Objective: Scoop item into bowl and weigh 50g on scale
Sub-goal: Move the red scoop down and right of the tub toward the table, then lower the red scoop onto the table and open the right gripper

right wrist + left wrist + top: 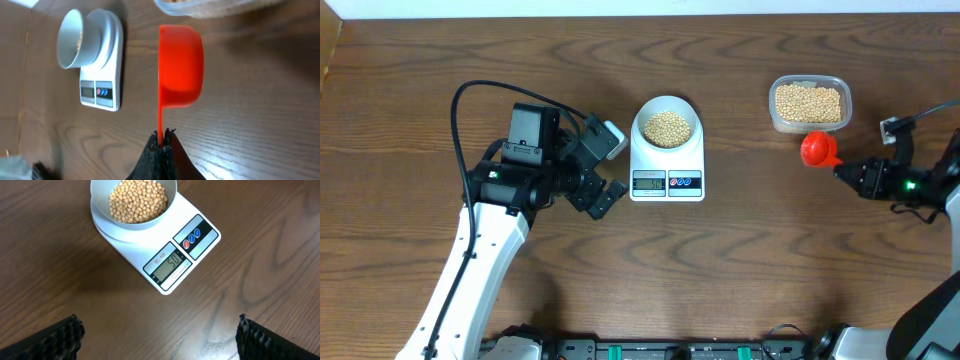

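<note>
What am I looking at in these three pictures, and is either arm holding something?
Two robot arms work at a wooden table. The overhead picture looks straight down; the other two come from a camera on each wrist. In the middle, a white scale carries a pale bowl of beans; its display seems to read 50. A clear tub with more beans sits towards the right. The left gripper hangs open and empty near the scale. The right gripper is shut on the handle of a red scoop.
</note>
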`<state>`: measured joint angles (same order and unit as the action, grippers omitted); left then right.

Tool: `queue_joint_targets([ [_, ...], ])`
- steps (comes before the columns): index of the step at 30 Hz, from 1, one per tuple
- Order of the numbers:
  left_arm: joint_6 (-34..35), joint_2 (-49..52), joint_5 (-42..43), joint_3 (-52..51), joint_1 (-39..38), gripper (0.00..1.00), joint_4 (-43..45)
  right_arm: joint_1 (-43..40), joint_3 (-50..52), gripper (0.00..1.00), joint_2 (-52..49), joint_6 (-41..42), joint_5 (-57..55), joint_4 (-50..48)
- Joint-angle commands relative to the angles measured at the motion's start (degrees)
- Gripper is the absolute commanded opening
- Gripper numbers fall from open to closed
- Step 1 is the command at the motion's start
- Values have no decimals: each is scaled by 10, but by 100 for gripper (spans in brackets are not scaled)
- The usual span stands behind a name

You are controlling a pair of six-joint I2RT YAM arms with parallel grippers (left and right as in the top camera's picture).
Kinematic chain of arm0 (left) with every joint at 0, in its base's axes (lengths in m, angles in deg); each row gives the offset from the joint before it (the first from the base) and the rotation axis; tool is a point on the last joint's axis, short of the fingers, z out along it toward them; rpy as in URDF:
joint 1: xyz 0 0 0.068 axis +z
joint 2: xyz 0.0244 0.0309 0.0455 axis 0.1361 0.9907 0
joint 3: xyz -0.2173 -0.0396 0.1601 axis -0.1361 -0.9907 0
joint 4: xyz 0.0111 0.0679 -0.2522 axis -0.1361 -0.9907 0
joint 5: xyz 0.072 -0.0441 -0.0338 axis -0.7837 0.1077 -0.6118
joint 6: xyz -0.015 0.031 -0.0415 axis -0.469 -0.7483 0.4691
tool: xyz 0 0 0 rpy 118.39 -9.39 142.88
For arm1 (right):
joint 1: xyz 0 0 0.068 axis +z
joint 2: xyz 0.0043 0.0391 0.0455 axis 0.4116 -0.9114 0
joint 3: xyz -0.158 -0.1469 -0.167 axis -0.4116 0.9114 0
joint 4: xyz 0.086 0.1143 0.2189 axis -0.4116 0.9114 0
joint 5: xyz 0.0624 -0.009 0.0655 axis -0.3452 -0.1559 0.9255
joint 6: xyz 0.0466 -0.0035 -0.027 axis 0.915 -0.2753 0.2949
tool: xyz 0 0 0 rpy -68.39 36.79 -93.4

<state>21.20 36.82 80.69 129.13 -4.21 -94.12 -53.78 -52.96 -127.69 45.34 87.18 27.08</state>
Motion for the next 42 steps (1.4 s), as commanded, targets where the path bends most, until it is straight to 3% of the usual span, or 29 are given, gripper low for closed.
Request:
queue_joint_targets([
  [1,-10,3,5,12,2,100,0,-7,22,1,2,66,9,-11],
  [7,-10,3,5,12,2,100,0,-42,26,1,2,70,9,27],
  [12,-10,3,5,12,2,100,0,-118,26,1,2,66,31,66],
  [19,-10,3,5,12,2,100,0,-155,52,1,2,-6,67,121],
  [28,-10,3,5,12,2,100,0,-150,191,1,2,21,182,-44],
  [39,-10,3,5,12,2,100,0,-151,255,1,2,42,144,-128],
  [42,-10,3,6,12,2,100,0,-151,255,5,2,42,113,-135],
])
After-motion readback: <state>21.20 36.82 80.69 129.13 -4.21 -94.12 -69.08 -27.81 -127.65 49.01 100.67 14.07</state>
